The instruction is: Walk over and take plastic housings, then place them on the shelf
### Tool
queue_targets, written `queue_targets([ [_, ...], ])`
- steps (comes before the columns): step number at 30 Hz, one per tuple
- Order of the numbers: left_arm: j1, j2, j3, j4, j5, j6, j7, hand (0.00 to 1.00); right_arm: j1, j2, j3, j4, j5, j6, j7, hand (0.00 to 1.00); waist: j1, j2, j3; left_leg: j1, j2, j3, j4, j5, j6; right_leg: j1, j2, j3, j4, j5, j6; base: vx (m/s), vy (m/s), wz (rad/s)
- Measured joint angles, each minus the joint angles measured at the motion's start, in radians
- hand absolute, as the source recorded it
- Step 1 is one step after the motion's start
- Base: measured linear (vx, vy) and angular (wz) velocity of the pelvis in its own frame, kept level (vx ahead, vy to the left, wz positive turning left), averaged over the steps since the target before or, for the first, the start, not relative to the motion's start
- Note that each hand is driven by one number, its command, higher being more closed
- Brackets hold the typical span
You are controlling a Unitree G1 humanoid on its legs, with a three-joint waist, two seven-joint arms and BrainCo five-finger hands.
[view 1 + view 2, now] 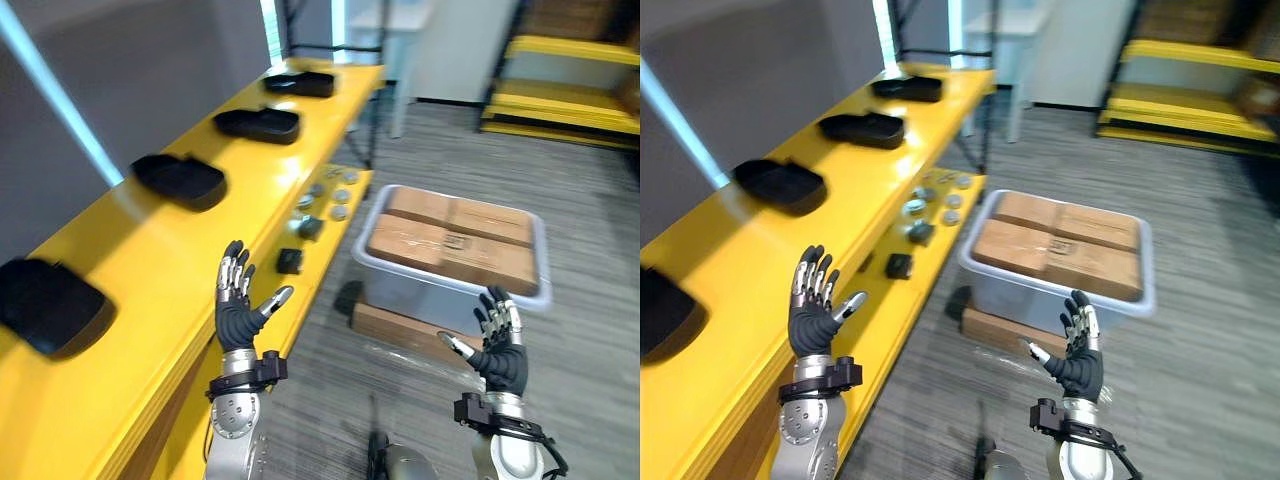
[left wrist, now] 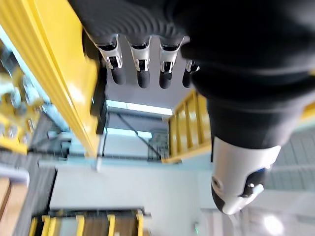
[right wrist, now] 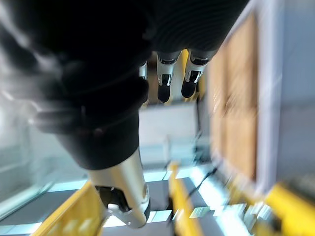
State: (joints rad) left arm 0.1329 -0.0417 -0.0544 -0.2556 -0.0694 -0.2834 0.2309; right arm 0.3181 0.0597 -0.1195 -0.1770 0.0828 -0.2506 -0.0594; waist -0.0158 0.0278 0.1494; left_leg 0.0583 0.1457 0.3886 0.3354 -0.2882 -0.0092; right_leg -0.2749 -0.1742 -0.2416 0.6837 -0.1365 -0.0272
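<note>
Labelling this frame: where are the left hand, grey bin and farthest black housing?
left hand (image 1: 238, 318): left eye view, palm.
grey bin (image 1: 405, 288): left eye view, front wall.
farthest black housing (image 1: 300, 84): left eye view, top face.

I observed bright, even lighting from overhead. A pale light streak crossed the grey wall (image 1: 60, 90), and glare sheened the top of the yellow shelf (image 1: 150, 270). The plastic housings (image 1: 180, 181) cast only soft, short shadows. A window strip (image 1: 271, 30) glowed brightly at the far end.
</note>
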Motion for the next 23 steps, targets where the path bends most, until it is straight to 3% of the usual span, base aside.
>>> queue_targets([
  [2,0.013,0.002,0.049,0.024,0.016,0.002,0.002,0.00,-0.007,-0.003,-0.023,0.053,-0.015,0.004,0.001,0.00,0.000,-0.020,-0.018,-0.007,0.007,0.041,-0.011,0.007,-0.012,0.086,-0.053,0.012,0.025,-0.061,0.041,-0.10,-0.153,-0.87],
  [4,0.022,0.011,0.084,0.045,0.025,0.019,0.003,0.00,-0.006,-0.010,-0.053,0.081,-0.017,0.015,0.003,0.00,0.004,-0.063,-0.055,-0.067,-0.023,0.037,-0.033,0.026,-0.049,0.177,-0.037,0.047,-0.255,-0.130,0.139,-0.10,-0.281,-0.70],
  [5,0.022,0.008,0.093,0.050,0.035,0.023,0.003,0.00,-0.010,-0.016,-0.061,0.081,-0.018,0.016,0.004,0.00,0.016,-0.064,-0.058,-0.080,-0.033,0.026,-0.050,0.040,-0.049,0.196,-0.023,0.053,-0.339,-0.134,0.116,-0.06,-0.270,-0.86],
  [6,0.026,-0.011,0.095,0.077,0.043,0.033,0.003,0.00,-0.020,-0.038,-0.085,0.093,-0.018,0.027,0.006,0.00,0.022,-0.026,-0.065,-0.091,-0.022,-0.007,-0.083,0.064,-0.038,0.209,0.029,0.069,-0.439,-0.065,0.096,0.02,-0.168,-0.89],
  [7,0.030,-0.012,0.112,0.078,0.053,0.034,0.002,0.00,-0.023,-0.048,-0.099,0.105,-0.018,0.033,0.004,0.00,0.020,-0.015,-0.072,-0.083,-0.003,-0.006,-0.113,0.092,-0.055,0.234,0.071,0.091,-0.525,-0.018,0.075,0.04,-0.203,-0.80],
  [10,0.001,-0.013,0.190,0.138,0.053,0.033,0.004,0.00,-0.028,-0.056,-0.128,0.149,-0.018,0.035,-0.001,0.00,0.016,-0.015,-0.077,-0.064,0.033,-0.007,-0.133,0.100,-0.067,0.276,0.123,0.100,-0.612,0.026,0.064,0.07,-0.140,-0.34],
  [13,-0.040,0.005,0.216,0.298,0.041,0.034,0.005,0.00,-0.047,-0.083,-0.159,0.265,-0.018,0.035,-0.002,0.00,0.015,-0.016,-0.076,-0.057,0.031,-0.040,-0.144,0.120,-0.076,0.292,0.125,0.092,-0.624,0.026,0.064,0.07,-0.036,0.13],
  [17,-0.134,0.121,0.192,0.849,-0.006,0.094,-0.056,0.00,-0.181,-0.148,-0.249,0.760,-0.014,0.077,-0.019,0.00,0.006,-0.018,-0.076,-0.028,0.025,-0.063,-0.110,0.134,-0.090,0.361,0.105,0.064,-0.639,0.027,0.064,0.08,0.020,0.21],
  [18,-0.143,0.130,0.194,0.917,-0.006,0.108,-0.071,0.00,-0.199,-0.150,-0.272,0.824,-0.014,0.087,-0.022,0.00,0.006,-0.020,-0.075,-0.031,0.025,-0.063,-0.087,0.134,-0.090,0.368,0.100,0.064,-0.639,0.027,0.063,0.07,0.043,0.10],
  [19,-0.154,0.145,0.201,1.044,-0.004,0.125,-0.093,0.00,-0.230,-0.150,-0.318,0.941,-0.014,0.106,-0.029,0.00,0.010,-0.032,-0.064,-0.053,0.024,-0.062,0.000,0.134,-0.090,0.391,0.082,0.066,-0.638,0.027,0.063,0.07,0.044,0.03],
  [20,-0.155,0.148,0.217,1.106,0.001,0.136,-0.107,0.00,-0.248,-0.150,-0.342,0.990,-0.014,0.119,-0.030,0.00,0.012,-0.044,-0.056,-0.060,0.008,-0.063,-0.003,0.104,-0.116,0.405,0.068,0.065,-0.638,0.027,0.064,0.06,0.072,0.06],
  [21,-0.153,0.146,0.241,1.215,0.018,0.159,-0.129,0.00,-0.260,-0.165,-0.401,1.083,-0.014,0.132,-0.030,0.00,0.007,-0.027,-0.060,-0.039,-0.016,-0.086,-0.156,0.143,-0.084,0.416,0.067,0.061,-0.636,0.027,0.064,0.05,0.101,0.00],
  [22,-0.140,0.148,0.279,1.283,0.021,0.178,-0.148,0.00,-0.267,-0.171,-0.471,1.163,-0.014,0.153,-0.029,0.00,0.009,-0.014,-0.062,-0.009,-0.016,-0.085,-0.232,0.191,-0.082,0.426,0.073,0.061,-0.637,0.023,0.069,0.07,0.112,0.00],
  [23,-0.132,0.151,0.300,1.305,0.021,0.185,-0.152,0.00,-0.268,-0.169,-0.497,1.191,-0.014,0.161,-0.029,0.00,0.009,-0.011,-0.064,0.006,-0.022,-0.085,-0.253,0.200,-0.080,0.429,0.069,0.059,-0.634,0.023,0.071,0.06,0.073,-0.05],
])
